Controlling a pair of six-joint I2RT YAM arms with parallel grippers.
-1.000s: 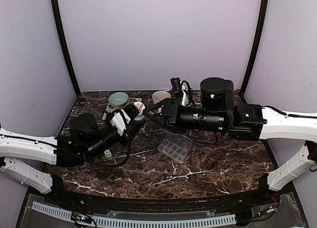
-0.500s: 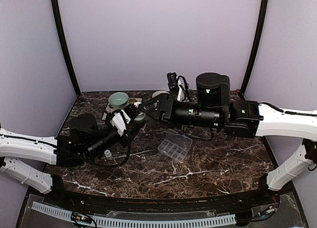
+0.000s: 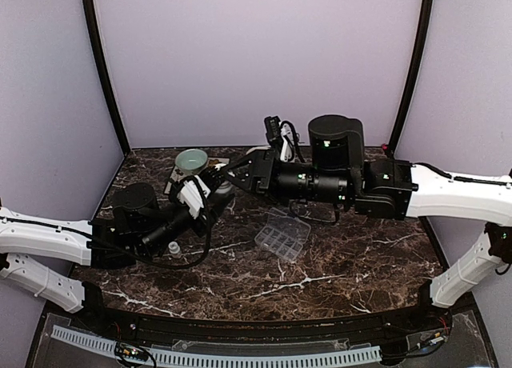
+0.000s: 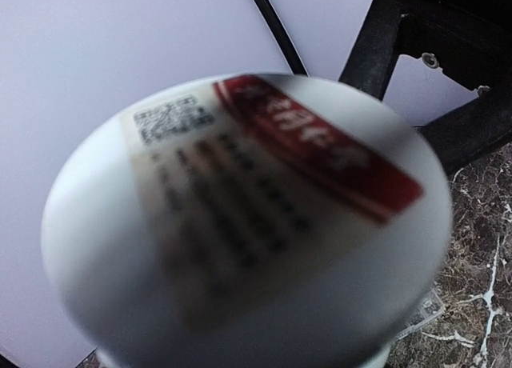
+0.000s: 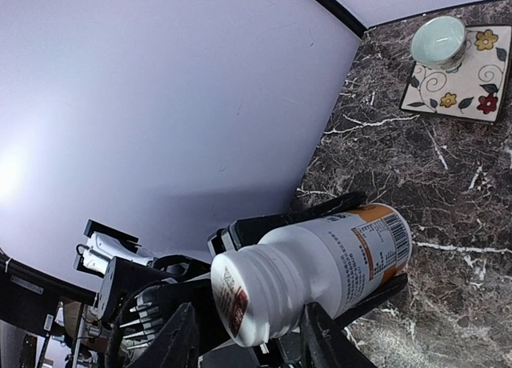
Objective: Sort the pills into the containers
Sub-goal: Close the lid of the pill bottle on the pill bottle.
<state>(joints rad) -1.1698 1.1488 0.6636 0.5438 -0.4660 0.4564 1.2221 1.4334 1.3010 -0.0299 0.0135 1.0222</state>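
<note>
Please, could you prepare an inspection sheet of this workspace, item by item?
Surface: dark marbled table with white veins.
Job's things: pill bottle held cap-up in the air, cap on; clear pill organizer lying on the table; no loose pills seen.
Clutter: green bowl on a flowered tile; small white item by the left arm, too small to identify.
Grippers: left end effector shut on the bottle; right end effector open, fingers either side of the cap.
Cables: black cable looping beside the left arm.
Surroundings: lavender walls, black corner posts.
</note>
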